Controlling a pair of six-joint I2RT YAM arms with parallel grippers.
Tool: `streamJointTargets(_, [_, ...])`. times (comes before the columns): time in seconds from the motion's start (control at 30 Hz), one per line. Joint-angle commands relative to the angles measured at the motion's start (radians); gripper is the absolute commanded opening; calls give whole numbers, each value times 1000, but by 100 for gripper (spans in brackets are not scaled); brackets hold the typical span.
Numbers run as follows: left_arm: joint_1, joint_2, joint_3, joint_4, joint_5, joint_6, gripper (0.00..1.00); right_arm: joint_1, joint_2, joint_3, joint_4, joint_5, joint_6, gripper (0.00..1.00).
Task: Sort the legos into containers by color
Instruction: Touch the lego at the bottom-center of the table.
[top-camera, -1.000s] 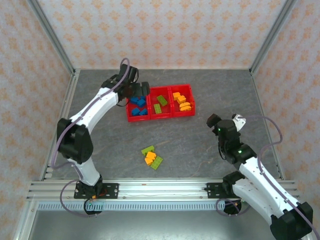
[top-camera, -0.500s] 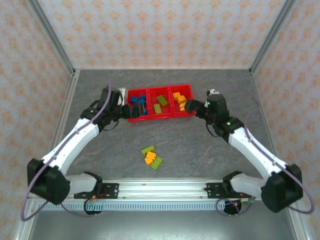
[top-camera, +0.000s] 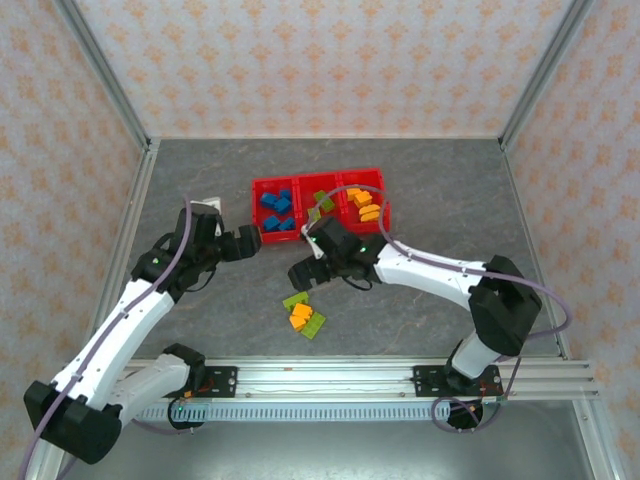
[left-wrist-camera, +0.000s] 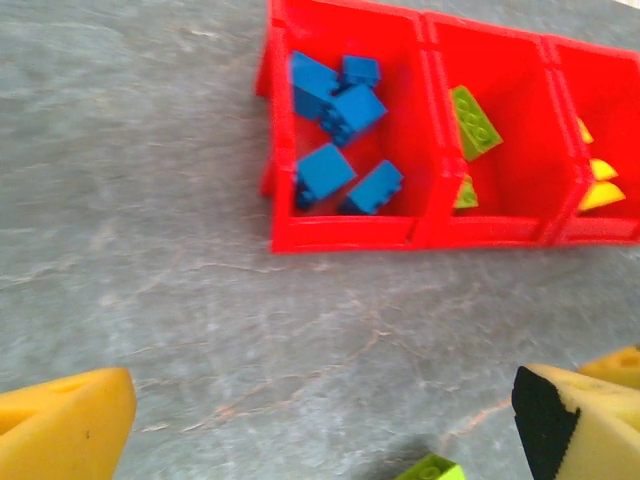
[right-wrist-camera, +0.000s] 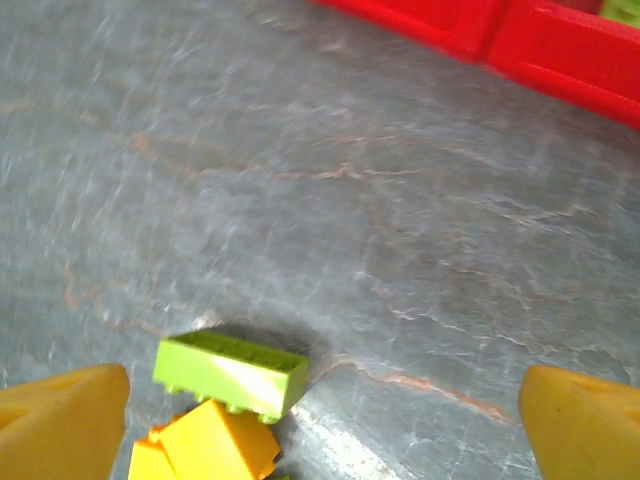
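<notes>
My right gripper (top-camera: 305, 270) hangs spread wide and empty just behind the loose legos (top-camera: 303, 313) on the tabletop (top-camera: 420, 180), far nearer to them than the left gripper (top-camera: 245, 243), also spread, beside the containers (top-camera: 278, 237). In the right wrist view the green brick (right-wrist-camera: 232, 372) lies low and left of centre, its long axis almost finger to finger, so I'd expect a wrist turn. The orange brick (right-wrist-camera: 215, 440) touching it is cut off by the bottom edge
</notes>
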Motion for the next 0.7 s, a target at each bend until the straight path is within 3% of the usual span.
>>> streamJointTargets(0.0, [8,-97,-6,-85,-135,-43,96,21,-25,36,-29,79,-202,99])
streamJointTargets(0.13, [8,-192,-4,-130,-38,-61,93,100,2,51,-69,121,-432,100])
streamJointTargets(0.27, [8,-253,21,-202,52,-66,92,131,73,128,-116,91,-531,100])
streamJointTargets(0.67, [8,-512,-24,-272,64,-31,91,174,304,325,-258,24,-678,93])
